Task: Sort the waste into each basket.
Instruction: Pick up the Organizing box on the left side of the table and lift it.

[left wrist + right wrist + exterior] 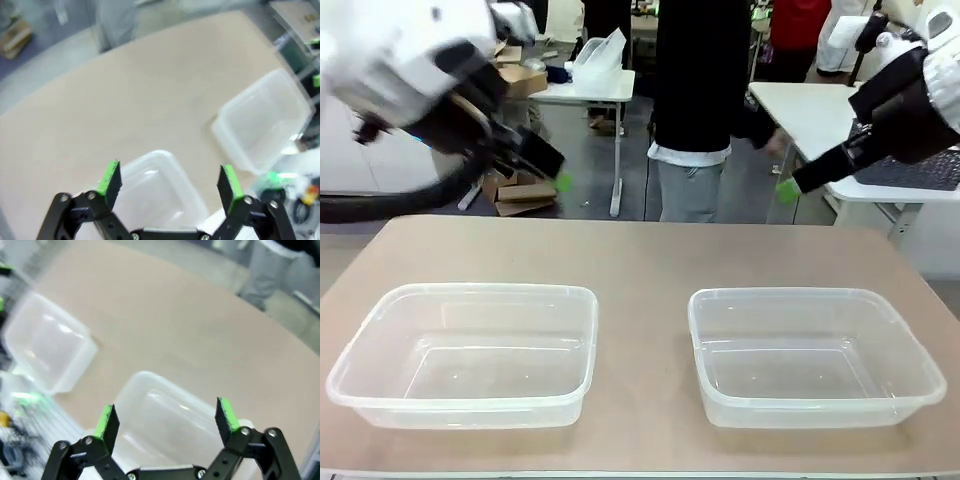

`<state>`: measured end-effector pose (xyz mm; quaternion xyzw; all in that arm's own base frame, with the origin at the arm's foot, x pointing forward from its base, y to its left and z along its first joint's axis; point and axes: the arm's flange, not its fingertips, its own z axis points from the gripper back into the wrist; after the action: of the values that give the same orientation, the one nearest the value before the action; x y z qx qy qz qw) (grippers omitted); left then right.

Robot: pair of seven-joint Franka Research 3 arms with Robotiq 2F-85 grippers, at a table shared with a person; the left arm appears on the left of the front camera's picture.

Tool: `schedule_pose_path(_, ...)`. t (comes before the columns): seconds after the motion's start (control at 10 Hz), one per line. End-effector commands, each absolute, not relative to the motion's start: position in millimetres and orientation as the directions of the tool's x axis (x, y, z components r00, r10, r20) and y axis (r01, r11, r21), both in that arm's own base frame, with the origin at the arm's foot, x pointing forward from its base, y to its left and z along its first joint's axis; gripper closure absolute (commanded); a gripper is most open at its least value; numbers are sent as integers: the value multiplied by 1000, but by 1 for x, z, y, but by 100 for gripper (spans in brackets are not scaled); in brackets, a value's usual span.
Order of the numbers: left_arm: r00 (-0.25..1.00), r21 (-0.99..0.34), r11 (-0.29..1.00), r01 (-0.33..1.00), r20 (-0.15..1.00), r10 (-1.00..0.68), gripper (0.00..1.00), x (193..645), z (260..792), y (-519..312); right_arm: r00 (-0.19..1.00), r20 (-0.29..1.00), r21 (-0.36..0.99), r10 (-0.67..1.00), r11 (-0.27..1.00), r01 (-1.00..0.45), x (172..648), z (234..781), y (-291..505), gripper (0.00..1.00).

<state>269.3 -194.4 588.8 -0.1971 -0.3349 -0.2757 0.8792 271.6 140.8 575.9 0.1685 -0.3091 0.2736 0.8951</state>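
Front view: two clear baskets sit side by side on the tan table (pixel 640 260), the left basket (pixel 470 298) near the table's left edge and the right basket (pixel 815 298) near its right edge, with a bare strip of tabletop between them. Both tubs hold nothing, and no bottle or can shows in any view. Beyond the baskets, the far half of the table lies open up to its far edge, where a person (pixel 695 110) in dark top and grey trousers stands just behind the middle.

The left gripper (pixel 555 170) hangs in the air above the table's far left corner, and the right gripper (pixel 795 185) hovers above the far right side (both well clear of the baskets' rims). In the left wrist view the left gripper (pixel 170 182) has its green pads (pixel 111 176) spread wide with nothing between them, one basket below. In the right wrist view the right gripper (pixel 167 422) is likewise spread wide and holds nothing, over a basket's rim (pixel 145 377).

Behind the table, cardboard boxes (pixel 520 190) lie on the grey floor beside a white table (pixel 585 92).
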Motion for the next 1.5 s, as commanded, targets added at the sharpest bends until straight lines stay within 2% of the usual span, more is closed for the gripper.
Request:
schedule_pose_path(0.0, 700, -576, 558, 597, 714, -13, 0, 235, 574, -98, 875, 473, 739, -104, 588, -329, 270, 586, 111, 0)
schedule_pose_path(0.2, 713, -689, 483, 541, 680, 170, 0, 219, 552, -61, 882, 339, 904, -327, 374, -208, 257, 573, 82, 0)
schedule_pose_path(0.3, 720, -703, 497, 509, 664, 200, 0, 210, 538, -59, 876, 258, 951, -407, 268, -155, 252, 561, 69, 0)
schedule_pose_path(0.5, 746, -651, 590, 477, 656, 120, 0, 184, 499, -68, 823, 113, 993, -557, 82, -81, 248, 531, 45, 0)
schedule_pose_path(0.6, 761, -633, 638, 438, 639, 111, 0, 175, 482, -69, 804, 88, 995, -588, 87, -45, 249, 523, 37, 0)
schedule_pose_path(0.7, 816, -606, 739, 295, 562, 135, 0, 171, 473, -66, 799, 111, 984, -591, 177, -6, 251, 521, 34, 0)
schedule_pose_path(0.8, 792, -598, 761, 250, 578, 195, 0, 168, 479, -62, 894, 230, 958, -384, 253, -138, 293, 591, 26, 0)
schedule_pose_path(0.9, 792, -657, 647, 388, 597, 131, 0, 279, 611, -51, 894, 230, 958, -384, 253, -138, 293, 591, 26, 0)
schedule_pose_path(1.4, 792, -657, 647, 388, 597, 131, 0, 279, 611, -51, 894, 230, 958, -384, 253, -138, 293, 591, 26, 0)
